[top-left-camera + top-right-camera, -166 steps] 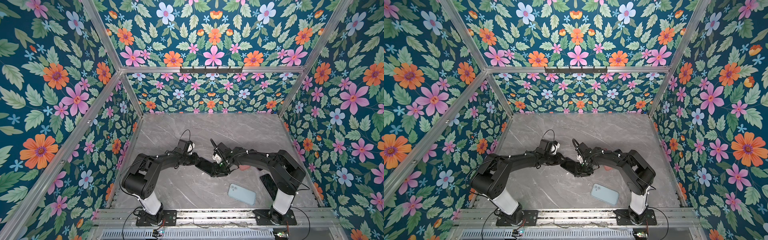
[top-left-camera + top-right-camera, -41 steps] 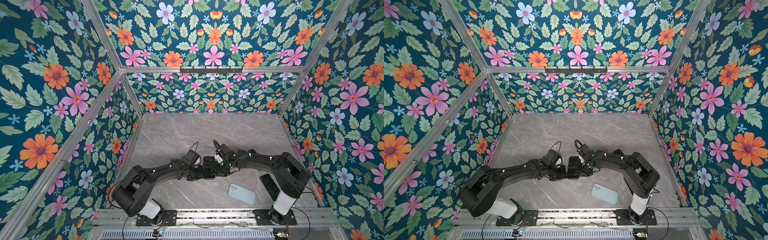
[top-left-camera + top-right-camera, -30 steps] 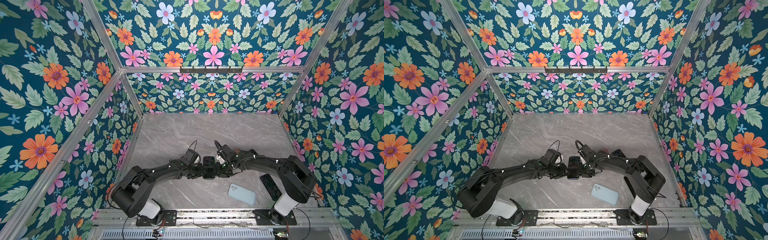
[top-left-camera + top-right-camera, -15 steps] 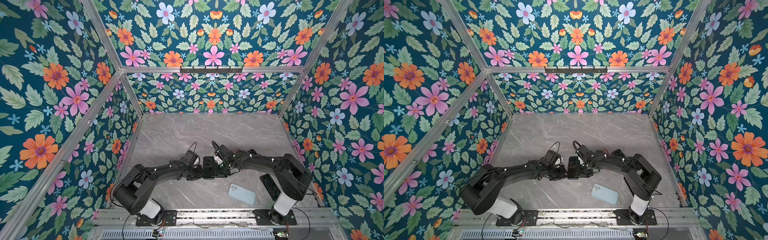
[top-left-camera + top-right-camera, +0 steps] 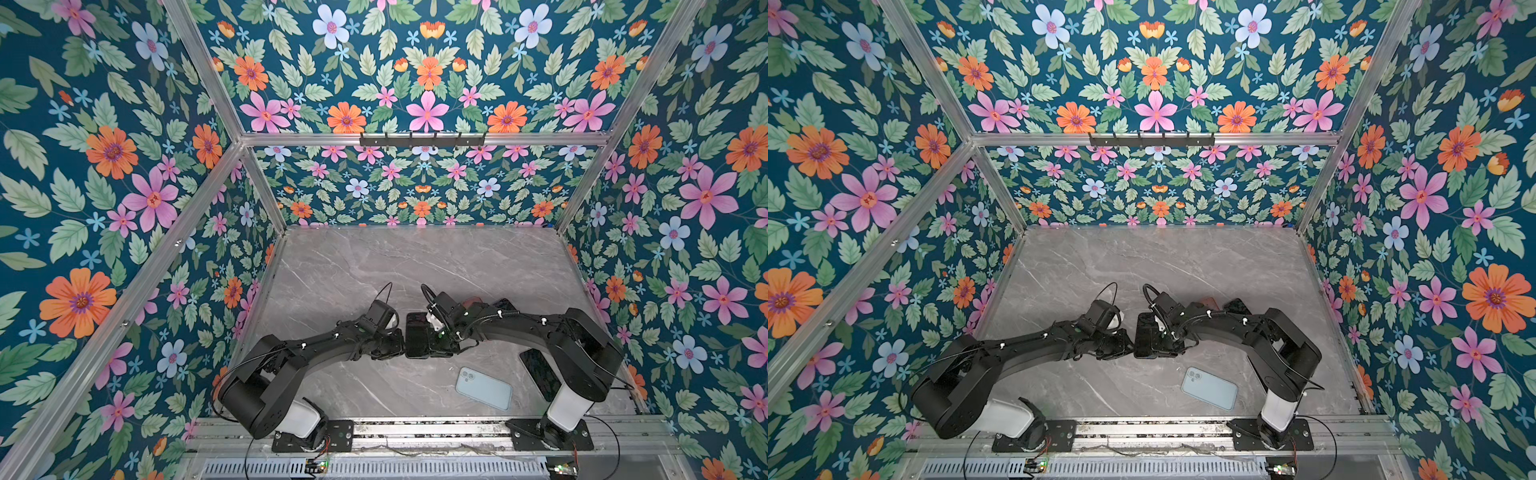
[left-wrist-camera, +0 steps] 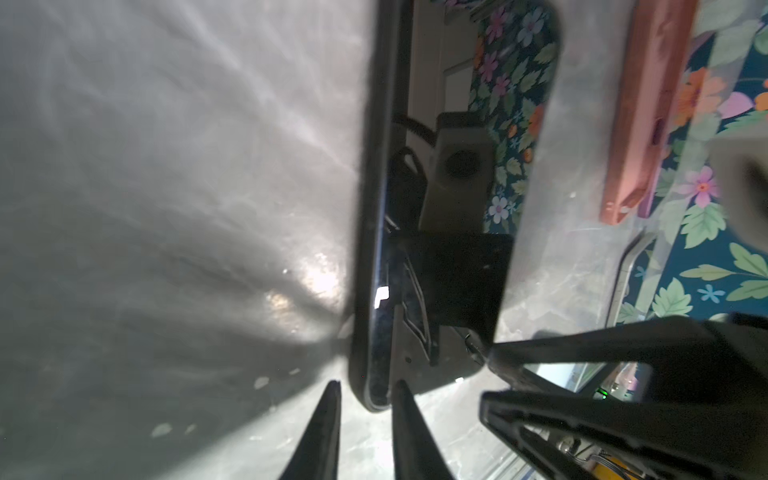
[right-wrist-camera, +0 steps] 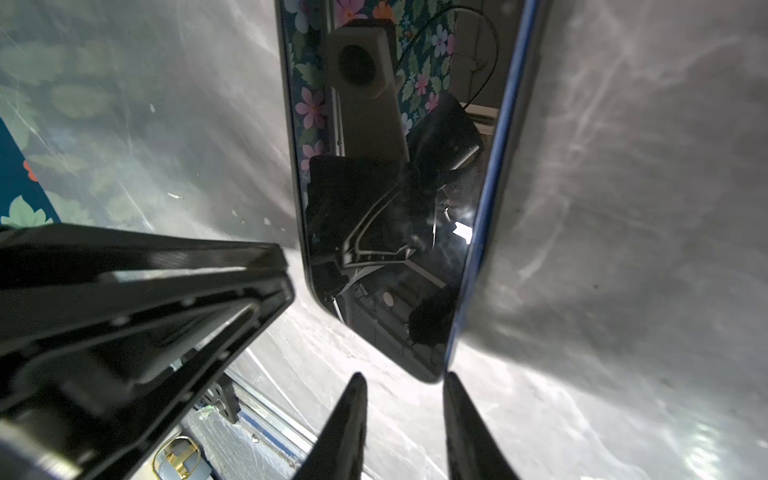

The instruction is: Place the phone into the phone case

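Dark phone case (image 6: 365, 187) around the phone (image 7: 395, 208), left tool (image 6: 365, 388) and right tool (image 7: 403, 380) both slightly spread astride its ends.

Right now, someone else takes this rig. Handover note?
Left hand: fingers straddle a corner of the black phone; clamped or not, cannot tell.
Right hand: jaws apart, another corner of the phone at its fingertips, not clamped.
Phone is between both hands, a dark case rim around it: insertion started. A blue edge shows on the right hand's side, so seating may be incomplete.
Unused: light blue handset or case and a second black phone, near the right arm's base.
Left: press the phone fully home, check all edges, release.
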{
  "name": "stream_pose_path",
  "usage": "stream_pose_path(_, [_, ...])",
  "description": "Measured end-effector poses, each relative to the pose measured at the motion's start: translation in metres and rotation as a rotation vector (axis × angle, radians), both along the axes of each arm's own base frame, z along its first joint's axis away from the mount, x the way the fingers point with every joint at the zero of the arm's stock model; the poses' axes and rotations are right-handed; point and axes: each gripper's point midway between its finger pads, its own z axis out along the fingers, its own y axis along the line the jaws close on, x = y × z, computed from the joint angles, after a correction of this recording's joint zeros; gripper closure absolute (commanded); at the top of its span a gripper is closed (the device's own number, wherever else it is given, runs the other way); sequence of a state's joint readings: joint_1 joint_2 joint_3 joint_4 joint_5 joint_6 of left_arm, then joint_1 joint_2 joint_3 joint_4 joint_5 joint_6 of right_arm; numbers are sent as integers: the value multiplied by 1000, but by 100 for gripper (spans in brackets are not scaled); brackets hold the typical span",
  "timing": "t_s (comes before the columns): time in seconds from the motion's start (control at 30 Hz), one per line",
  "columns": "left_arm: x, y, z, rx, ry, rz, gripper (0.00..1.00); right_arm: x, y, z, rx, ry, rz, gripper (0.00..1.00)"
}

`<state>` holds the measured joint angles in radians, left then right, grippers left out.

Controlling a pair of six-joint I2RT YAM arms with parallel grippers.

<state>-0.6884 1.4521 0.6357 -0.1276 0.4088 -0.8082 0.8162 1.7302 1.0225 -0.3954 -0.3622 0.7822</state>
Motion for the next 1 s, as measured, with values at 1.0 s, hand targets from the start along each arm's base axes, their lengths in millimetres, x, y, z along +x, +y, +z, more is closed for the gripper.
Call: stream_pose_path(1.0, [-2, -10, -10, -205, 8, 20, 68, 1, -4, -10, -73, 0, 4, 88])
